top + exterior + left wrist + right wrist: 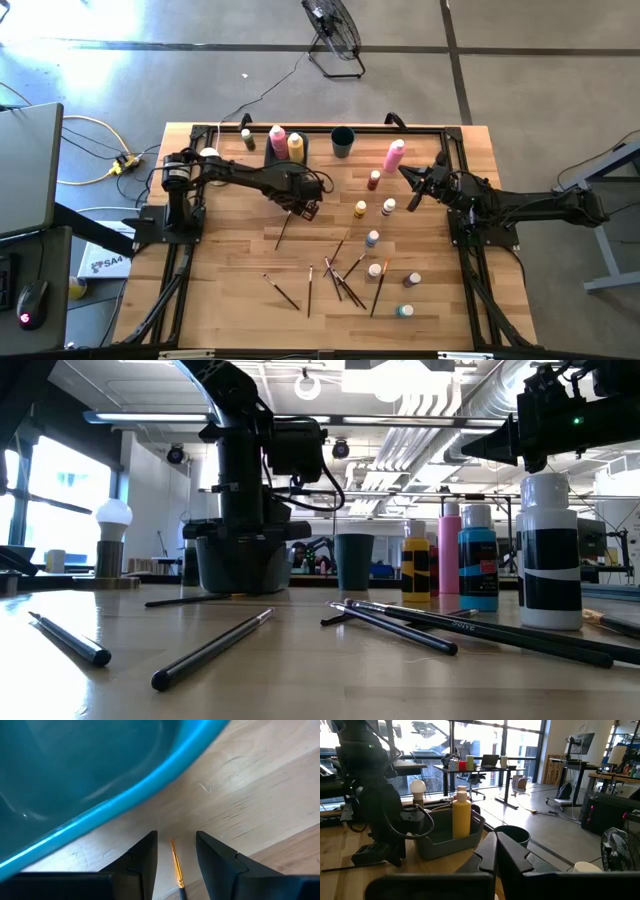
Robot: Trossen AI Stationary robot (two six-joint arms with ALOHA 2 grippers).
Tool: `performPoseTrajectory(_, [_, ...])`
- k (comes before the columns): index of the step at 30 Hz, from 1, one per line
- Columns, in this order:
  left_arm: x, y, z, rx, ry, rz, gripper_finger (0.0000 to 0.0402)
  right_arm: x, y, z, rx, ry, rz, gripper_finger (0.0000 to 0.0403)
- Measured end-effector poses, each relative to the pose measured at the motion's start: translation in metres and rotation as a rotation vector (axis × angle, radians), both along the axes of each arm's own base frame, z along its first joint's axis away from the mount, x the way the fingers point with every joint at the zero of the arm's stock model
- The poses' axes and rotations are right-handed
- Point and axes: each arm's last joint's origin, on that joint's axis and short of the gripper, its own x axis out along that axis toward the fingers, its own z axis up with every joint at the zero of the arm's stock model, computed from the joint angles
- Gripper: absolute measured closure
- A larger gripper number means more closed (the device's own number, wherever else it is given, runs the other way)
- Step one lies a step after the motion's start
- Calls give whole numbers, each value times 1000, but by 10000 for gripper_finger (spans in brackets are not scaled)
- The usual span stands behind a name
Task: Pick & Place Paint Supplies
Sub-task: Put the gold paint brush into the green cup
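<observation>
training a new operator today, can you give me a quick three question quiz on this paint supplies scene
1. True or false: the yellow squeeze bottle stands upright inside the grey bin.
2. Multiple choice: what lies between the fingers of the left end effector in its wrist view? A) a small paint bottle B) a paintbrush C) the dark cup
3. Fill in: the right end effector waits with its fingers ___, beside the tall pink squeeze bottle.

Key: 1 true; 2 B; 3 shut.
</observation>
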Motion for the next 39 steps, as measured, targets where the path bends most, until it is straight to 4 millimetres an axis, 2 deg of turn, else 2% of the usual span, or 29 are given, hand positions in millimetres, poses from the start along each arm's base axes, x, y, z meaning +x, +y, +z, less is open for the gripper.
performPoseTrajectory(17, [-1,-1,0,-36,9,-8,276,0,0,0,0,0,0,400])
performPoseTrajectory(33, [-2,-2,-1,-41,19,-39,389,0,0,0,0,0,0,400])
performPoseTrajectory(39, [-2,-2,-1,-36,25,-71,399,0,0,0,0,0,0,400])
